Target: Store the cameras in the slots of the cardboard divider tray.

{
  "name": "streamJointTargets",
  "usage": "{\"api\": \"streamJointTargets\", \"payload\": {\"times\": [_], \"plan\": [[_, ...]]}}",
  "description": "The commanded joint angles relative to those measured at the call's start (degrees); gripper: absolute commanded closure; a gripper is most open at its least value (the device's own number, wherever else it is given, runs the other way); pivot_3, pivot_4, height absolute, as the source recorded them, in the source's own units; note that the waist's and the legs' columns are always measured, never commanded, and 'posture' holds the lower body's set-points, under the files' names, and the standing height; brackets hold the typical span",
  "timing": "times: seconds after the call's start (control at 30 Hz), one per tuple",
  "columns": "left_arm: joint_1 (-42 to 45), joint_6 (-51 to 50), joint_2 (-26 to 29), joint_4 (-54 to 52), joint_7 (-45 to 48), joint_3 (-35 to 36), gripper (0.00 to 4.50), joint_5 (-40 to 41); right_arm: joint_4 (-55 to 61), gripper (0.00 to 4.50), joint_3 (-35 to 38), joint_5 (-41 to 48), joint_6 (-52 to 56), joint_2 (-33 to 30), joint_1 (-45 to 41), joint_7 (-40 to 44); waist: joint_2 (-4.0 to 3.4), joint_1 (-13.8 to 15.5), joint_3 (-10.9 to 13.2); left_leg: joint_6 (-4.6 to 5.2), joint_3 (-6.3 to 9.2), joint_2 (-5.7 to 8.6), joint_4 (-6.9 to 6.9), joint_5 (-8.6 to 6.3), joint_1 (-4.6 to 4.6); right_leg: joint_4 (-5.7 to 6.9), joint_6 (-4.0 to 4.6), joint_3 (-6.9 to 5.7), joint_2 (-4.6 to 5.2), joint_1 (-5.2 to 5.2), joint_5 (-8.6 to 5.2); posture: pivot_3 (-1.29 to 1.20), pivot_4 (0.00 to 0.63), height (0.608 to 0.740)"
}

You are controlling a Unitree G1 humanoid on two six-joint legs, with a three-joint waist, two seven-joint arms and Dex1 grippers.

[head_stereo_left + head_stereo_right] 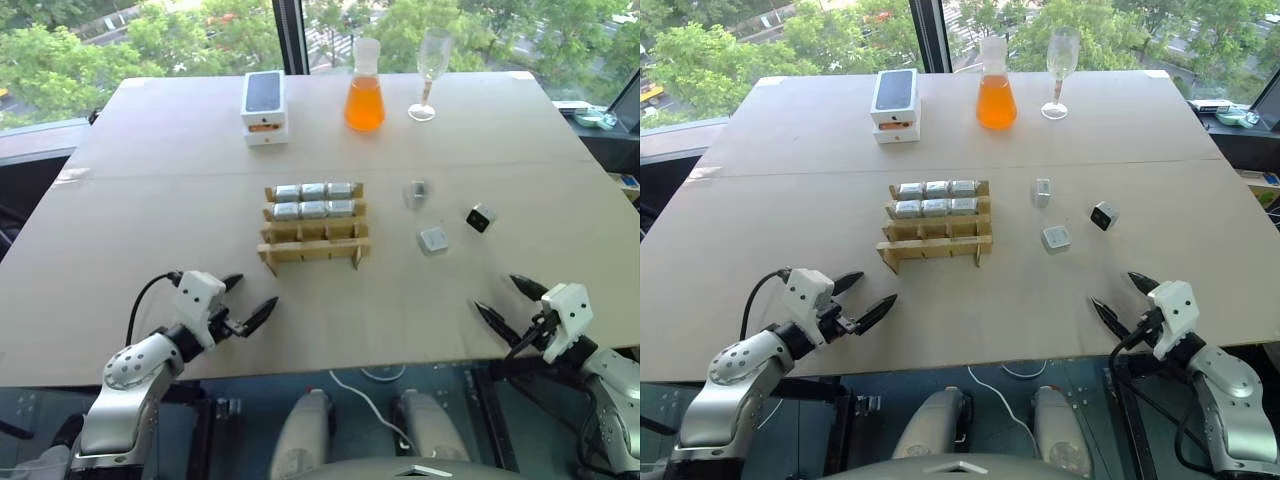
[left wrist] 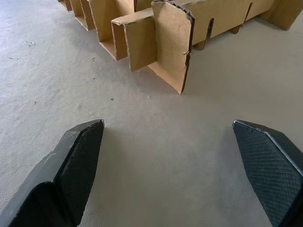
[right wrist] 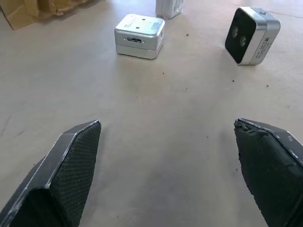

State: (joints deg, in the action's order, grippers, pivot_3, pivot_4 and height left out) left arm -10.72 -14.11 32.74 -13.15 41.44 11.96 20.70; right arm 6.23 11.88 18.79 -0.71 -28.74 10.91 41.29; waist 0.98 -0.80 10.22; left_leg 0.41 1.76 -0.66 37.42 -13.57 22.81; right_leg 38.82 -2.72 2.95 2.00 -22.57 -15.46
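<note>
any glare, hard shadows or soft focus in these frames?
Left eye view: daylight from the windows behind, soft even light on the table, no hard shadows; trees outside look bright. Right wrist view: loose cameras sharp, faint shadows under them. Left wrist view: cardboard divider tray sharp.

Head views look down over the whole table (image 1: 150, 200); wrist views skim it, near the tray (image 2: 161, 33) and loose cameras (image 3: 139, 35).

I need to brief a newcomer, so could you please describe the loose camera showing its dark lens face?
Start at the cardboard divider tray mid-table and look to its right, where three loose cameras lie. The one meant is farthest right, tilted, its black face visible; its neighbours show plain silver sides.
</note>
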Motion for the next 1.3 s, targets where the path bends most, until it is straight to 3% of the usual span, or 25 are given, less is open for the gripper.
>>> {"api": "streamJointTargets", "payload": {"times": [0.03,0.3,0.43,0.57,0.87,1.0,1.17,1.3], "plan": [[1.01,-2.23,3.08,-5.46,4.54,1.38,0.0,4.89,-1.02,0.03,1.09,0.03,3.01,-2.31,-4.83,-0.9,0.03,0.0,0.02,0.0,0.0,0.0,0.01,0.0,0.0,0.0,0.01,0.0,0.0,0.0,0.0,0.0,0.15,0.74],[12.39,-14.23,19.38,-12.85,21.71,4.96,0.0,22.62,-18.84,0.03,-3.9,-4.33,14.39,-7.15,-31.98,-0.85,-0.02,-0.18,0.11,0.0,0.0,0.02,0.02,0.01,0.06,0.03,0.03,-0.01,-0.1,-0.09,0.01,0.0,0.15,0.74],[16.47,-15.92,23.66,-11.7,25.89,4.35,0.0,23.93,-28.48,0.03,-5.6,-4.82,16.94,-7.22,-41.71,1.86,-0.03,-0.4,0.11,0.0,-0.03,0.06,-0.07,0.0,0.08,0.0,0.01,0.01,-0.1,-0.12,0.02,0.0,0.15,0.74],[18.06,-14.21,25.53,-10.63,28.23,3.75,0.0,21.77,-36.6,0.03,-8.25,-6.16,19.99,-7.4,-49.43,5.33,-0.03,-0.65,0.14,0.01,0.02,0.06,-0.2,-0.01,0.21,-0.11,0.02,-0.05,-0.1,-0.19,0.01,0.0,0.15,0.74],[19.4,-11.05,23.73,-8.23,26.06,5.21,0.0,18.31,-37.83,0.03,-8.82,-7.14,22.42,-9.13,-50.72,9.02,-0.07,-0.82,0.17,0.01,0.14,0.07,-0.23,-0.01,0.38,-0.31,-0.01,-0.2,-0.02,-0.21,0.03,0.0,0.15,0.74],[19.6,-10.0,23.57,-7.13,26.43,4.92,0.0,17.66,-37.33,1.21,-8.53,-7.24,21.58,-9.23,-50.2,9.04,-0.07,-1.21,0.16,0.01,0.15,0.08,-0.22,-0.01,0.35,-0.24,-0.01,-0.26,-0.03,-0.2,0.03,0.0,0.15,0.74],[19.68,-8.02,23.07,-5.17,26.7,4.41,0.0,15.98,-35.8,3.65,-8.83,-7.49,20.93,-9.65,-48.92,9.54,-0.07,-1.51,0.17,0.01,0.15,0.08,-0.22,-0.01,0.3,-0.15,-0.01,-0.23,-0.04,-0.2,0.03,0.0,0.15,0.74],[19.09,-7.9,22.65,-5.47,26.29,5.1,0.0,16.16,-31.9,3.75,-8.92,-7.01,18.27,-9.65,-48.2,11.1,-0.08,-1.5,0.17,0.01,0.15,0.08,-0.22,-0.01,0.31,-0.15,-0.01,-0.23,-0.03,-0.2,0.03,0.0,0.15,0.74]]}}
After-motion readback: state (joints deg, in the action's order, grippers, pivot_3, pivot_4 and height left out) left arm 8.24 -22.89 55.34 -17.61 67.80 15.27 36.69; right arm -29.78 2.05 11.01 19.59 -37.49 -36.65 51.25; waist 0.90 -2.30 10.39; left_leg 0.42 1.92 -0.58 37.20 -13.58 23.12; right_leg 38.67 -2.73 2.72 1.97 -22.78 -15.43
